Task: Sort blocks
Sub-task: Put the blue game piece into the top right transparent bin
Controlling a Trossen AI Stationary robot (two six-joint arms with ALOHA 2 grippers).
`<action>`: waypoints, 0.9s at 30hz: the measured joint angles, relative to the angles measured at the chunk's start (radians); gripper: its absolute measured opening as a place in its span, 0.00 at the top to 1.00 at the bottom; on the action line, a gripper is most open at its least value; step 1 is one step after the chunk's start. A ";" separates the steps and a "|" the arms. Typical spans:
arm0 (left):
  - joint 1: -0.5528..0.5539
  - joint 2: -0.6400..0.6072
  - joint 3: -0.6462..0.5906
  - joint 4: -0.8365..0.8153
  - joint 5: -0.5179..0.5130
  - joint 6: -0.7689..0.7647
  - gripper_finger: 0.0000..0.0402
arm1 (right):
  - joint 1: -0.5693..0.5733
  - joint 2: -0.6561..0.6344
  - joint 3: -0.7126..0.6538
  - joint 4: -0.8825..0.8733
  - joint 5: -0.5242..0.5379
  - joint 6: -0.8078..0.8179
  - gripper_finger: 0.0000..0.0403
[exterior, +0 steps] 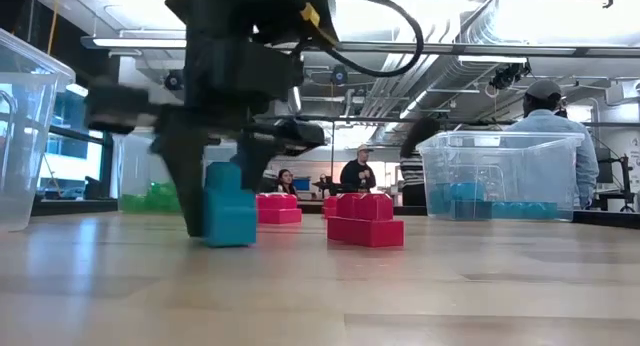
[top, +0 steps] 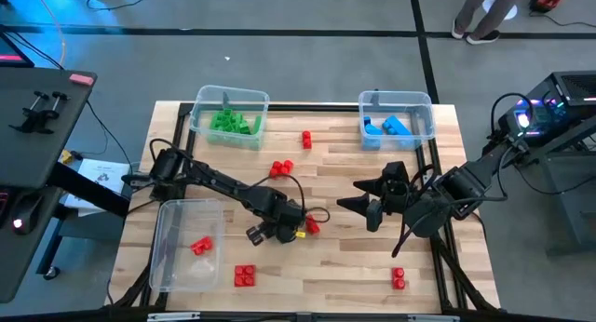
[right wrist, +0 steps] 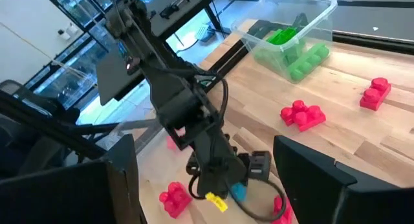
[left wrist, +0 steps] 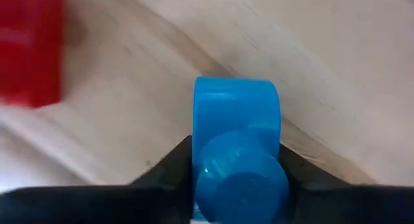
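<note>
Bins: green blocks (top: 233,123) | blue blocks (top: 389,127) | red block (top: 201,246) | left hand (top: 279,231) grips blue block (left wrist: 236,146)

Robotics lab / open workshop floor. Wooden table (top: 326,266) w/ black frame, two dark robot arms mounted either side. Clear bins (top: 230,114) holding sorted toy blocks (top: 281,168) — test setup, not home. Grey floor w/ black tape lines (top: 424,43). Exposed ceiling ducts (exterior: 470,31) and strip lights overhead. Several people (exterior: 358,171) seated and standing in background, one in cap (exterior: 548,116) nr blue bin. Computer w/ coloured lights (top: 535,113) beside table, cables, side desk (top: 37,127) w/ gear.
</note>
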 joint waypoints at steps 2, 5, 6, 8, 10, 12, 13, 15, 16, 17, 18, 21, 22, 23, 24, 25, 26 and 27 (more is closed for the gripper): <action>0.014 -0.024 0.007 -0.006 0.036 -0.047 0.75 | 0.000 0.000 0.000 -0.006 -0.001 -0.001 0.41; 0.045 -0.080 0.012 -0.035 0.073 -0.124 0.75 | 0.000 0.000 0.000 -0.008 -0.001 -0.024 0.41; 0.059 -0.102 0.012 -0.064 0.073 -0.138 0.75 | 0.000 0.000 0.000 -0.010 -0.001 -0.025 0.41; 0.098 -0.157 0.011 -0.118 0.069 -0.168 0.75 | 0.000 0.000 0.000 -0.024 -0.002 -0.026 0.41; 0.145 -0.226 0.011 -0.158 0.070 -0.206 0.75 | 0.000 0.003 0.000 -0.025 -0.001 -0.026 0.41; 0.194 -0.303 0.010 -0.163 0.087 -0.245 0.75 | -0.006 0.014 0.000 -0.020 0.006 -0.027 0.41; 0.218 -0.347 0.010 -0.157 0.105 -0.263 0.75 | -0.016 0.025 0.000 -0.010 0.005 -0.038 0.41; 0.257 -0.422 0.010 -0.120 0.152 -0.319 0.75 | -0.040 0.054 0.000 0.021 -0.022 -0.082 0.41; 0.273 -0.459 0.010 -0.093 0.179 -0.350 0.75 | -0.056 0.070 0.000 0.049 -0.051 -0.115 0.41; 0.284 -0.487 0.011 -0.071 0.205 -0.381 0.75 | -0.072 0.092 0.000 0.082 -0.090 -0.160 0.41; 0.290 -0.515 0.011 -0.047 0.221 -0.409 0.75 | -0.091 0.113 0.000 0.120 -0.126 -0.213 0.41; 0.278 -0.568 0.012 -0.005 0.211 -0.461 0.75 | -0.133 0.193 0.000 0.233 -0.181 -0.429 0.41; 0.267 -0.574 0.012 -0.002 0.206 -0.470 0.75 | -0.145 0.217 0.000 0.258 -0.182 -0.513 0.41; 0.254 -0.574 0.012 -0.002 0.198 -0.481 0.75 | -0.156 0.239 -0.001 0.276 -0.181 -0.602 0.41; 0.236 -0.573 0.012 -0.006 0.174 -0.490 0.75 | -0.167 0.255 -0.001 0.292 -0.181 -0.681 0.41; 0.216 -0.570 0.011 -0.014 0.135 -0.496 0.75 | -0.176 0.269 -0.001 0.303 -0.179 -0.739 0.41; 0.193 -0.564 0.011 -0.019 0.083 -0.497 0.75 | -0.186 0.280 -0.001 0.310 -0.177 -0.779 0.41; 0.168 -0.559 0.011 -0.020 0.030 -0.493 0.75 | -0.197 0.288 -0.001 0.317 -0.176 -0.809 0.41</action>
